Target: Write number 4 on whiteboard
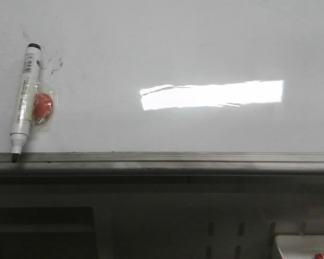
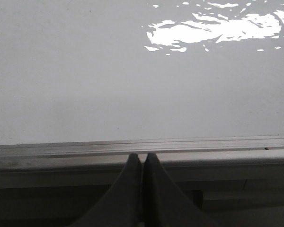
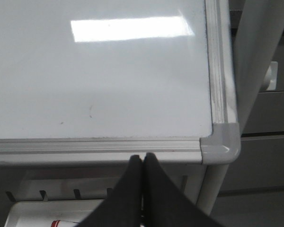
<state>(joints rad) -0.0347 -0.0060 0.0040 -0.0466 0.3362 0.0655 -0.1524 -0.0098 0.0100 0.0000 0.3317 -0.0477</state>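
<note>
The whiteboard (image 1: 167, 43) fills the front view, glossy white with a bright glare strip and a grey metal edge rail along its near side. No number 4 shows on it, only faint grey smudges at the left. A white marker (image 1: 23, 100) with a black tip lies on the board at the left, tip touching the rail. My left gripper (image 2: 142, 157) is shut and empty, its tips just short of the rail, the whiteboard (image 2: 109, 80) beyond. My right gripper (image 3: 142, 157) is shut and empty by the rail near the corner of the whiteboard (image 3: 99, 80). Neither gripper shows in the front view.
A round red magnet in clear wrap (image 1: 42, 105) lies beside the marker. A grey perforated panel (image 1: 243, 232) stands below the rail. A white tray (image 1: 305, 247) sits at the lower right. In the right wrist view a white tray (image 3: 33, 213) holds a red-banded marker (image 3: 61, 223).
</note>
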